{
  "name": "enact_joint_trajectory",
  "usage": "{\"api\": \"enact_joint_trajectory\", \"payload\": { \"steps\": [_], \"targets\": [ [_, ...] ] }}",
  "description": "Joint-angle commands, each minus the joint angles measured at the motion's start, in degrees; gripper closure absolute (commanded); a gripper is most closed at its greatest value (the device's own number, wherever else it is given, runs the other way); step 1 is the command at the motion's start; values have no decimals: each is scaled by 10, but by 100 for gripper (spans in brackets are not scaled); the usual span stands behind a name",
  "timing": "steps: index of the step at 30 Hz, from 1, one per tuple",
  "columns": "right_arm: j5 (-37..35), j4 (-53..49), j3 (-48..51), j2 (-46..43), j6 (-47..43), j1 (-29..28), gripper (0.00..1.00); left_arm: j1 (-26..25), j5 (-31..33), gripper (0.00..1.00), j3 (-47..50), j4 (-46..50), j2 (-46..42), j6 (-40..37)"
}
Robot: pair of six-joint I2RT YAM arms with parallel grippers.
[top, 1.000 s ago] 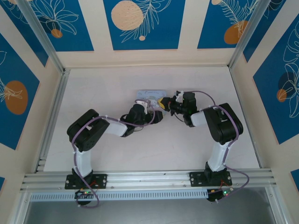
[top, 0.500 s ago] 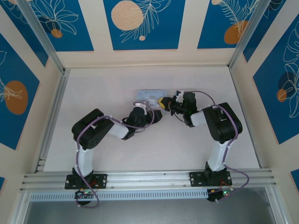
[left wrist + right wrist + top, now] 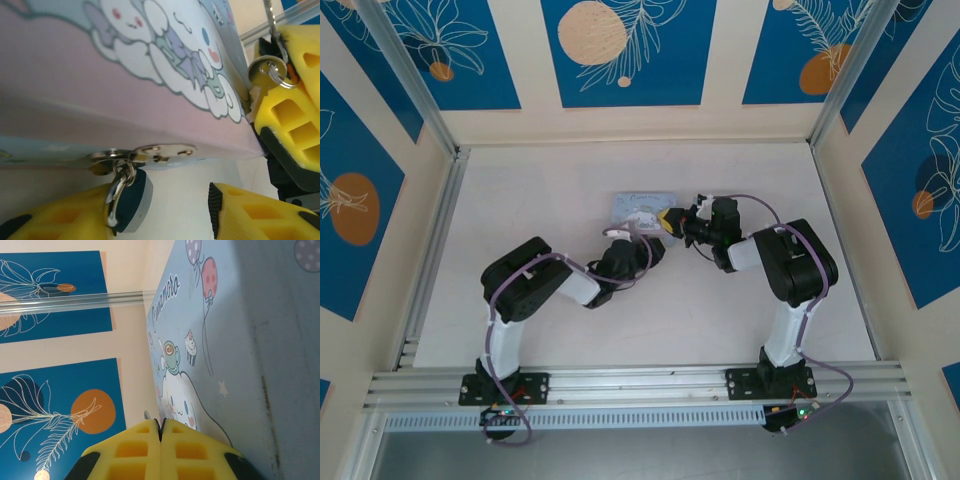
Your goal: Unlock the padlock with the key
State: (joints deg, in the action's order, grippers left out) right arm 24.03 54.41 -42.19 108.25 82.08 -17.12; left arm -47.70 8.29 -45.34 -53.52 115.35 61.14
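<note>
We see the padlock [image 3: 134, 200] hanging from the hasp [image 3: 150, 151] of the tin [image 3: 125, 90], inside the spread left pincer [image 3: 160, 212] and against one finger [image 3: 60, 220]; the key [image 3: 261, 75] sits off to its right at the tin's corner, clamped in the closed right pincer [image 3: 160, 440]. We judge the key must travel leftward; its blade is hidden.

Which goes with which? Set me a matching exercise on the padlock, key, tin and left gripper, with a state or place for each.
Things:
1. padlock
2. key
3. tin
4. left gripper

States or places:
A. open
B. pinched in the shut right gripper
C. hanging from the hasp
D. bears a cartoon drawing

Pairs: 1-C, 2-B, 3-D, 4-A
</note>
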Motion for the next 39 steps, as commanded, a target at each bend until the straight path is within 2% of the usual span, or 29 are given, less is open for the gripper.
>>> {"api": "enact_joint_trajectory", "payload": {
  "steps": [1,8,22,29,39],
  "targets": [
    [-2,-28,5,20,6,2,100,-9,29,54,16,7,15,27],
    [-1,-22,6,27,9,3,100,-8,32,63,12,15,16,33],
    [14,-7,6,6,14,9,100,-6,13,100,-1,56,1,35],
    [31,-39,35,-80,-4,20,100,8,-38,100,-12,149,-73,39],
    [58,-88,158,-237,-31,20,100,52,-152,100,-21,239,-158,72]
  ]
}}
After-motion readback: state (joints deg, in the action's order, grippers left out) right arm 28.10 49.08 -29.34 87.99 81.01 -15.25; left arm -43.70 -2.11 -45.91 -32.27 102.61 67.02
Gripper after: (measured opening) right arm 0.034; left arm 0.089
